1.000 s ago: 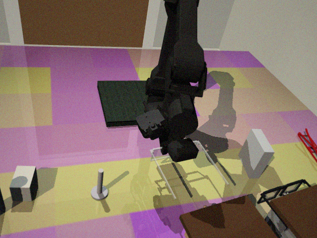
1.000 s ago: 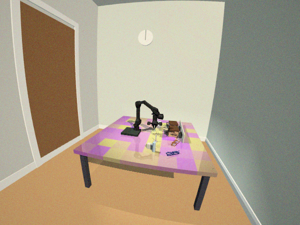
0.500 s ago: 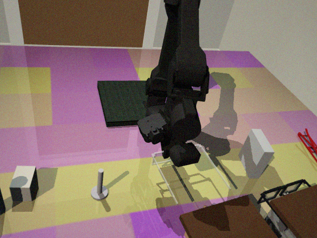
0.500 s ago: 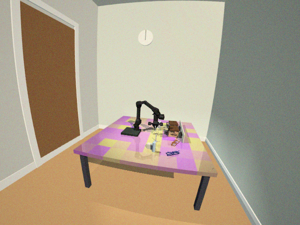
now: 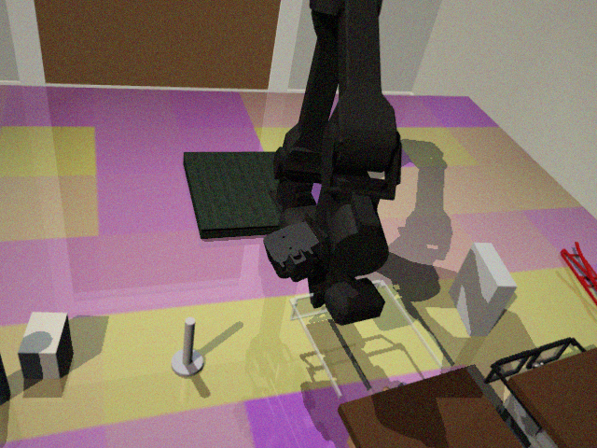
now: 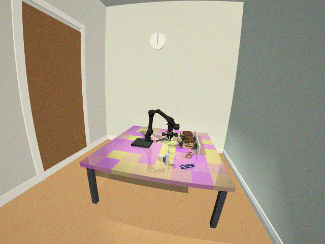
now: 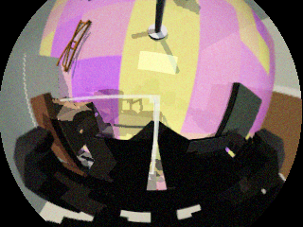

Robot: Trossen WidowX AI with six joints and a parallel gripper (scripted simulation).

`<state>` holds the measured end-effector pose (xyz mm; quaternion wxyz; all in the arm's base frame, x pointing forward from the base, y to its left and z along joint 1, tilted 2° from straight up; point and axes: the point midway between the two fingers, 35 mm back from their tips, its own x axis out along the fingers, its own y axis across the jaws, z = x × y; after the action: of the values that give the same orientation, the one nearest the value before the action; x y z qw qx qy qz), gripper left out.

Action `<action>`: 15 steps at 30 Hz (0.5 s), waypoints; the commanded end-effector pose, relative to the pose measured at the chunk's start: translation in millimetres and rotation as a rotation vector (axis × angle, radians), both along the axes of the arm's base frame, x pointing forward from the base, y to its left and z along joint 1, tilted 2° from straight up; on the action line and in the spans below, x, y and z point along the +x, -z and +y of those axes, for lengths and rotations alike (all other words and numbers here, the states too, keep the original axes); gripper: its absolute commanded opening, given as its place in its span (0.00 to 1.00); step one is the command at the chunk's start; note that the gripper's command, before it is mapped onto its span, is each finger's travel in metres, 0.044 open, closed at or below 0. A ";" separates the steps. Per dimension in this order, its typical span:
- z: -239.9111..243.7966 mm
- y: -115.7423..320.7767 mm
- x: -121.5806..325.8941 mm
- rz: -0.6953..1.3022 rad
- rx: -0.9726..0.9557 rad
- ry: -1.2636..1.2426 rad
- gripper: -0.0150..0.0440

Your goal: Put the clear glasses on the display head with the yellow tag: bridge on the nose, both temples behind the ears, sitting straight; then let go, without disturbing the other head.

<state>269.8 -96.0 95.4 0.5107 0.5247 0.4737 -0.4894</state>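
Observation:
The clear glasses [image 5: 315, 341] [image 7: 106, 98] hang in the air with their temples unfolded, pointing at the heads. My gripper [image 5: 320, 302] [image 6: 169, 139] [image 7: 154, 123] is shut on their front frame near the middle; the exact hold is hidden by the dark fingers. In the top view the temple tips appear just short of the nearer brown-topped head [image 5: 414, 414] [image 6: 188, 145], which shows no glasses on it. The other head [image 5: 562, 385] [image 6: 188, 133] has black glasses [image 5: 530, 362] on its face. The yellow tag cannot be made out on either head.
A round-based post [image 5: 189, 344] [image 7: 158, 32] and a white box [image 5: 43, 344] stand left in the top view. A pale block [image 5: 481, 294] and red glasses [image 5: 580, 272] are right. Orange glasses [image 6: 190, 154] [image 7: 73, 46], blue glasses [image 6: 187, 165] and an upright panel [image 6: 197, 144] also show.

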 end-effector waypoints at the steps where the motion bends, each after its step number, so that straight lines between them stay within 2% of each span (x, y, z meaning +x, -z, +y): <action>1: -0.9 -0.8 6.8 -0.004 -0.002 0.004 0.25; 15: -1.4 -2.0 24.4 -0.005 -0.002 0.004 0.25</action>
<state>288.7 -96.8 96.7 0.5121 0.5259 0.4722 -0.4881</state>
